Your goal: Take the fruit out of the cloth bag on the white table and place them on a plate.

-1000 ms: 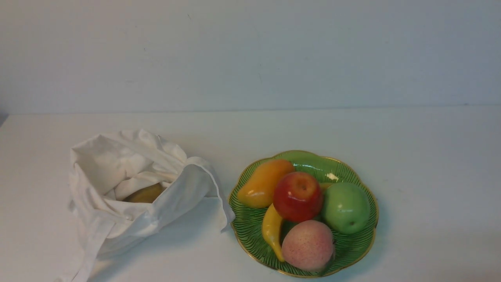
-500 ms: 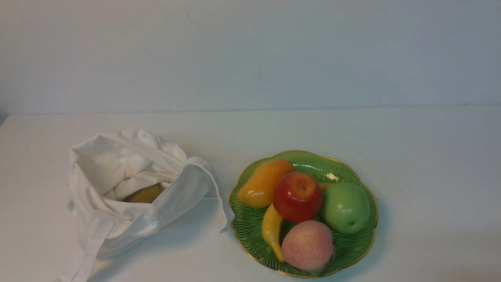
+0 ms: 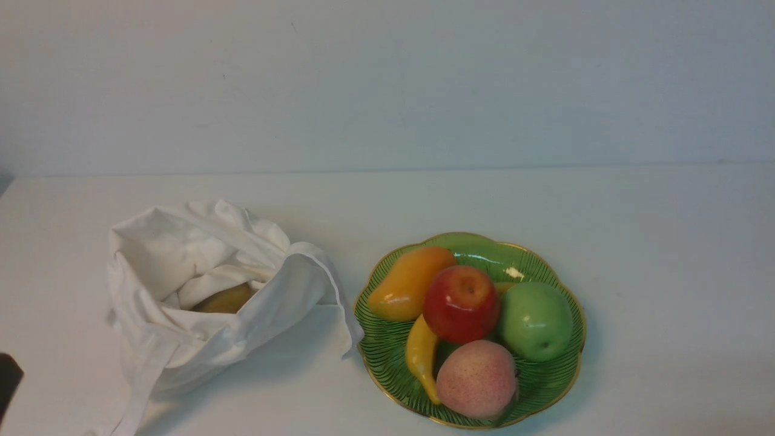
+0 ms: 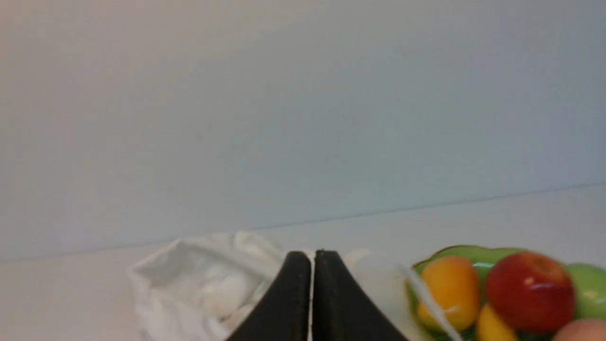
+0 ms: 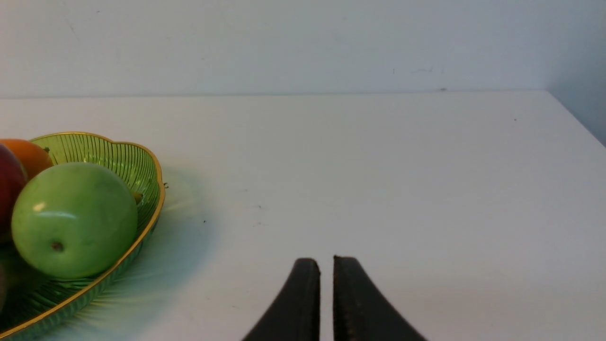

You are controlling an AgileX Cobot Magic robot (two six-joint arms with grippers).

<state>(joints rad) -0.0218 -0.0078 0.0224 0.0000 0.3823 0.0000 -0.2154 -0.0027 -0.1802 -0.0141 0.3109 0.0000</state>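
The cloth bag [image 3: 181,284] lies open on the left of the white table [image 3: 666,242]. A dull olive-yellow fruit [image 3: 224,298] shows inside its mouth, partly covered by folds. The red apple [image 3: 461,304] sits on the green plate [image 3: 548,387] with other fruits. My left gripper [image 4: 311,258] is shut and empty, short of the bag [image 4: 203,279]; the apple [image 4: 530,291] and plate [image 4: 478,253] show beyond it. A dark part of my left arm [image 3: 7,378] shows at the front view's left edge. My right gripper [image 5: 326,263] is shut and empty over bare table right of the plate [image 5: 150,166].
The plate also holds an orange-yellow fruit [image 3: 407,283], a green apple [image 3: 536,321], a pink peach [image 3: 477,378] and a small yellow curved fruit [image 3: 422,357]. A bag strap [image 3: 136,393] trails toward the front edge. A wall stands behind the table.
A dark part of my left arm has come into the front view at the lower left edge. The bag, the plate and the fruits have not moved.
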